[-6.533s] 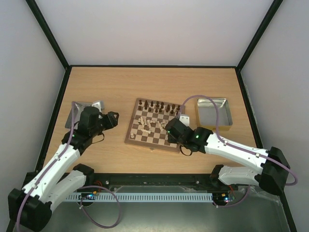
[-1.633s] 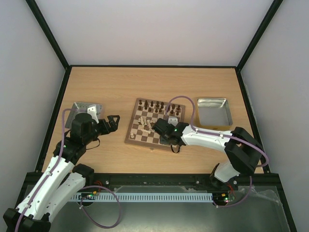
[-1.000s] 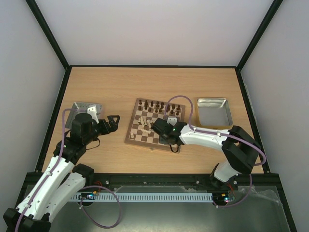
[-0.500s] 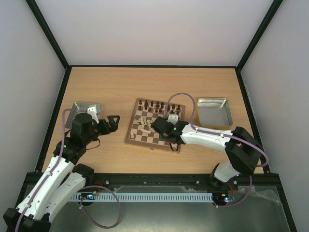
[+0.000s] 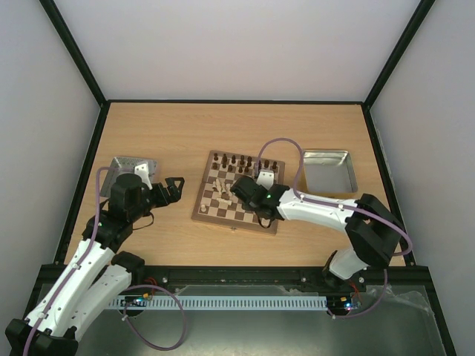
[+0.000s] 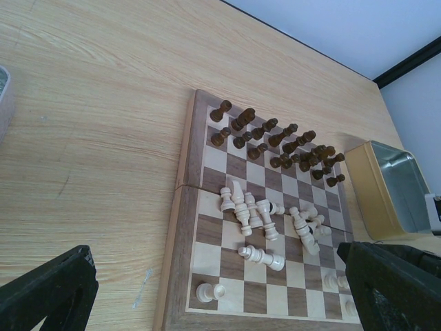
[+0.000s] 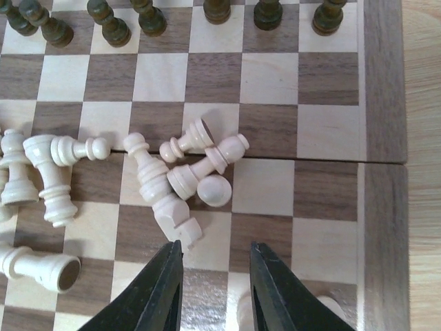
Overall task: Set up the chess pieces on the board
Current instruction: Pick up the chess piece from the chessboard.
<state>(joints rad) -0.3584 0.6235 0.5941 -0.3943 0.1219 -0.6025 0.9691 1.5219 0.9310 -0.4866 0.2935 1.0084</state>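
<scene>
My right pincer (image 7: 213,265) hangs low over the near-right part of the board (image 7: 382,138). Its fingers are apart with bare squares showing in the gap, nothing clamped. A pale blob sits low in that gap at the frame bottom, too cut off to tell what it is. My left pincer (image 5: 172,187) is off the board's left edge over the counter (image 5: 148,133), spread wide and holding nothing.

Task things: the dark pieces (image 7: 110,27) stand in rows along the board's far edge. The pale pieces (image 7: 55,172) are mostly toppled in a loose heap across the board's middle, around its hinge line. In the left wrist view a few stand on the board's near rows.

Key relation: the closest target is a fallen piece (image 7: 162,193) just ahead of my right fingertips, a bit toward the board's left side from the gap's centre. Its base end lies just beside the tip of my finger (image 7: 165,289) on that side. Its head points off toward the board's far-left corner. So the long axis runs diagonal and crosses my closing line at a slant, not square-on. On its board-right side it touches a knot of three more toppled pale ones, with a round head just beside its waist.

Judgement: the right arm is clearly nearer, and the left is well apart from the heap. The pick probably needs a short push forward, a shift toward the board's left, and a wrist twist to close across the stem. The main risk is dragging the touching neighbours along.
</scene>
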